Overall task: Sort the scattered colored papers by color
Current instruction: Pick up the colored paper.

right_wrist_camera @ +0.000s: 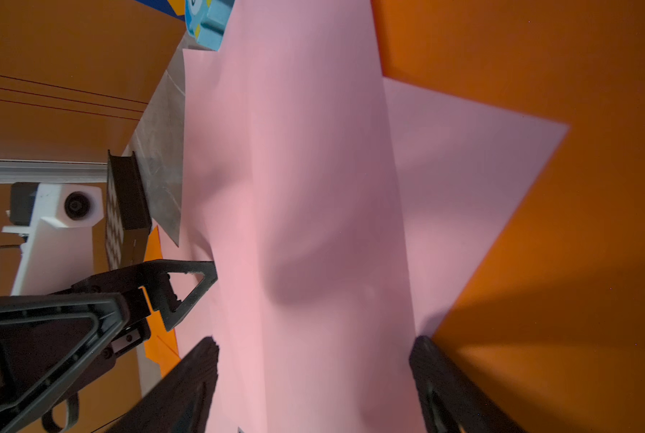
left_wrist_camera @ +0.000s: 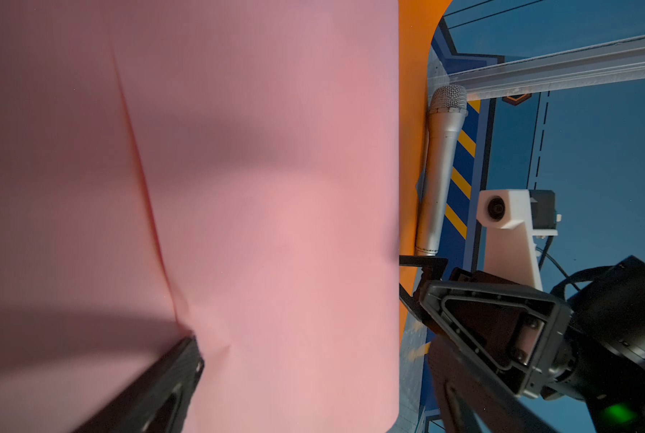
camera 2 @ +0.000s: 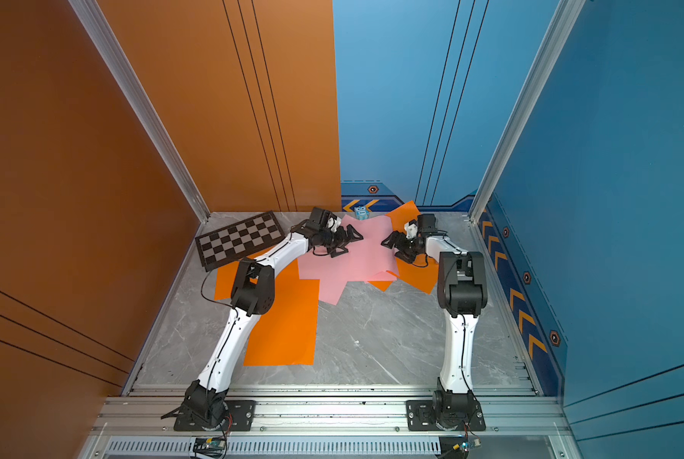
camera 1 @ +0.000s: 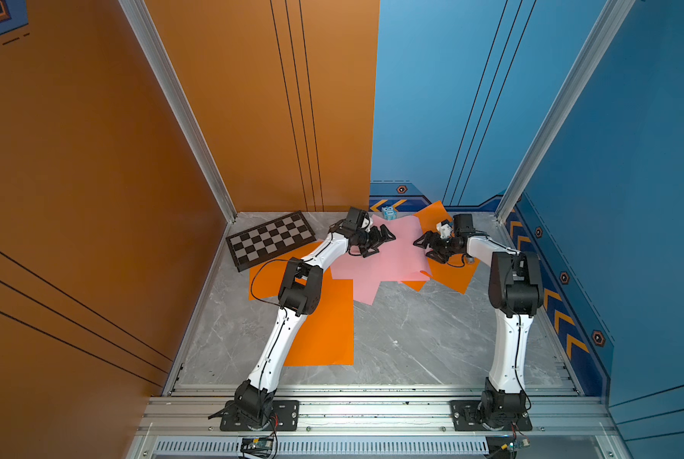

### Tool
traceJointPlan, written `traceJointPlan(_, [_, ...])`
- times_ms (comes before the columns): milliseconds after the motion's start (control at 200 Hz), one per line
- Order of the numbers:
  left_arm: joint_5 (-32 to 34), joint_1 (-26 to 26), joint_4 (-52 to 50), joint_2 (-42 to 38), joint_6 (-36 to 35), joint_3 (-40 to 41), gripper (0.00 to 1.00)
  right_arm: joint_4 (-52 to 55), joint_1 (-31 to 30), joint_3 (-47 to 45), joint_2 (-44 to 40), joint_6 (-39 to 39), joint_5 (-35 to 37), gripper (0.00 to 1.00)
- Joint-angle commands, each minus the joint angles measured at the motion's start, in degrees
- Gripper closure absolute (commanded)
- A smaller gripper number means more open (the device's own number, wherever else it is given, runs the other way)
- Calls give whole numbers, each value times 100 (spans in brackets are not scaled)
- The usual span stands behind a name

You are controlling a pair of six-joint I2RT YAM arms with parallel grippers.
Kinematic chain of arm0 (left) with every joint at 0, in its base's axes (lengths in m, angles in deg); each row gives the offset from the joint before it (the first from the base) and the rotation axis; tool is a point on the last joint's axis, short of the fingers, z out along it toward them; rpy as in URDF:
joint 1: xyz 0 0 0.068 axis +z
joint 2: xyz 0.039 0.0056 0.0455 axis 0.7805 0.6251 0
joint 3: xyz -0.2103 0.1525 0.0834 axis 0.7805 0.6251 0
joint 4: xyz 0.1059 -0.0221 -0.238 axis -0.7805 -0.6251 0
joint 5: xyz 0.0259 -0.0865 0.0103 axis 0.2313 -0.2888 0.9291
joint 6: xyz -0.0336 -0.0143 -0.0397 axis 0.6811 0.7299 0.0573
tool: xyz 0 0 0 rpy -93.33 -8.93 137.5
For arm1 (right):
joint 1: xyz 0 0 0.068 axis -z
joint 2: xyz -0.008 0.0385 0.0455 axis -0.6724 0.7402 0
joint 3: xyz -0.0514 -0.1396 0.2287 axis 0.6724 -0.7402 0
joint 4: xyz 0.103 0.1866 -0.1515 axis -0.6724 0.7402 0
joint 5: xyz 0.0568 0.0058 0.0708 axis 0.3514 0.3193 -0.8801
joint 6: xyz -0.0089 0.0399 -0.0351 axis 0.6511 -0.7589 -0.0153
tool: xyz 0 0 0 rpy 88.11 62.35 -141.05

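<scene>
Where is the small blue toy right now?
In both top views, the blue toy sits by the back wall, at the far edge of the pink papers.

surface: grey marble tabletop (camera 1: 411,337) | on it: orange papers (camera 1: 324,326) | pink papers (camera 1: 396,258) | checkered board (camera 1: 270,238) | blue toy (camera 1: 388,212)

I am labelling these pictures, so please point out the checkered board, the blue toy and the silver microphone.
checkered board (camera 1: 270,238): in a top view, the middle of its squares.
blue toy (camera 1: 389,212): in a top view, its front face.
silver microphone (left_wrist_camera: 440,168): left wrist view, its handle.
</scene>
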Motion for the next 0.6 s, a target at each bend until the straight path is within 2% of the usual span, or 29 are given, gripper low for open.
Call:
traceJointPlan(0, [-97,-66,-504,499,101,38,2,-123,-137,-364,105,-430,-749,17])
traceJointPlan(100, [-160,-67,-504,513,130,-7,2,-57,-204,-395,-43,-386,-794,17])
traceJointPlan(190, [-221,-67,-446,508,191,-24,2,59,-245,-483,-211,-278,-577,22])
traceJointPlan(405, [-290,-61,-346,486,265,-21,2,135,-295,-609,-367,-228,-390,41])
traceJointPlan(460, [-301,-76,-329,490,275,-8,2,135,-318,-637,-425,-228,-338,58])
traceJointPlan(490, [-317,-69,-328,491,284,-9,2,131,-322,-654,-465,-224,-342,63])
traceJointPlan(596, [-334,-76,-319,469,276,7,2,132,-318,-707,-643,-232,-250,64])
